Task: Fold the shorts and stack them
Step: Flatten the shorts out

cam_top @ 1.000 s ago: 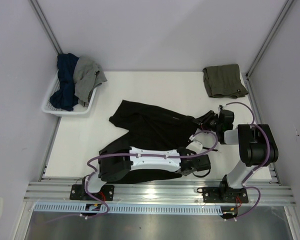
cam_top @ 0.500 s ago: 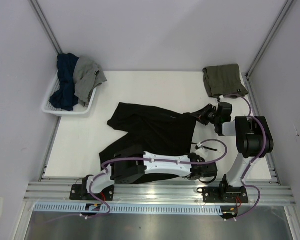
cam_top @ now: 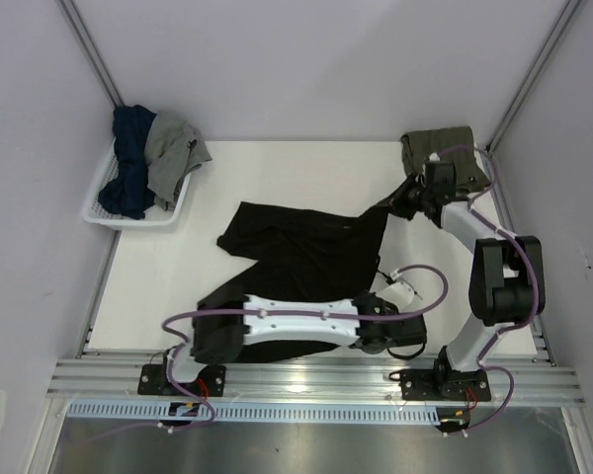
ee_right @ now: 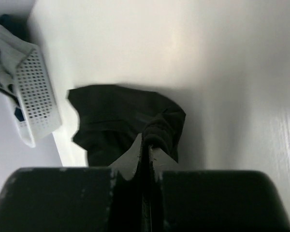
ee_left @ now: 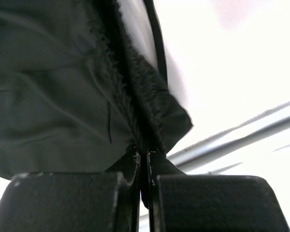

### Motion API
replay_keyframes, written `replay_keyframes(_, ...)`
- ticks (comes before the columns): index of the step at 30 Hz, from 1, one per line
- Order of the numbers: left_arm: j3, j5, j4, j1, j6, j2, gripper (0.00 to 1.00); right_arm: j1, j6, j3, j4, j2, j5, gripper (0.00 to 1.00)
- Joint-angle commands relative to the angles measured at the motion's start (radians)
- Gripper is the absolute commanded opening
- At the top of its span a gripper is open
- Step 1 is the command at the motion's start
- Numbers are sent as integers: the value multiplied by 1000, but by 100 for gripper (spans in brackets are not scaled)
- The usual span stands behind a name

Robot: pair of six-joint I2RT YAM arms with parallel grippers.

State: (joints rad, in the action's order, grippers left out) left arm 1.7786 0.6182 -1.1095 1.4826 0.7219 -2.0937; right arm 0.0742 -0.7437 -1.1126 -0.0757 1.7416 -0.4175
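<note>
The black shorts (cam_top: 296,252) lie spread across the middle of the table. My right gripper (cam_top: 399,204) is shut on their far right corner and holds it lifted, close to the folded olive-green shorts (cam_top: 445,148) at the back right. In the right wrist view the gripper (ee_right: 149,141) pinches a bunched black edge (ee_right: 121,116). Near the front rail my left gripper (cam_top: 395,331) is shut on the near right corner. In the left wrist view the gripper (ee_left: 145,153) clamps a gathered hem of the black cloth (ee_left: 63,96).
A white basket (cam_top: 99,212) with dark blue and grey clothes stands at the back left, also in the right wrist view (ee_right: 36,104). The aluminium front rail (cam_top: 316,380) runs along the near edge. Grey walls enclose the table.
Both grippers have closed on the black shorts. The right gripper has moved toward the back right, pulling its corner up toward the olive-green shorts.
</note>
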Motion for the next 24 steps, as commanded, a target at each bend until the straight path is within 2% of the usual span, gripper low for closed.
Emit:
replay_keyframes(1,15,-34,-72,22,-70,257,0,-5,93,-234,-310,-119,184,0)
replay_keyframes(10,91,-139,-119,24,-191,527,0,-39,61,-651,-701,-221,244,0)
replay_keyframes(16,82,-274,-55,34,-277,688,0,-63,-14,-815,-913,-324,347,0)
replay_keyframes(24,61,-233,-21,39,-369,923,0,-60,-78,-871,-975,-543,356,0)
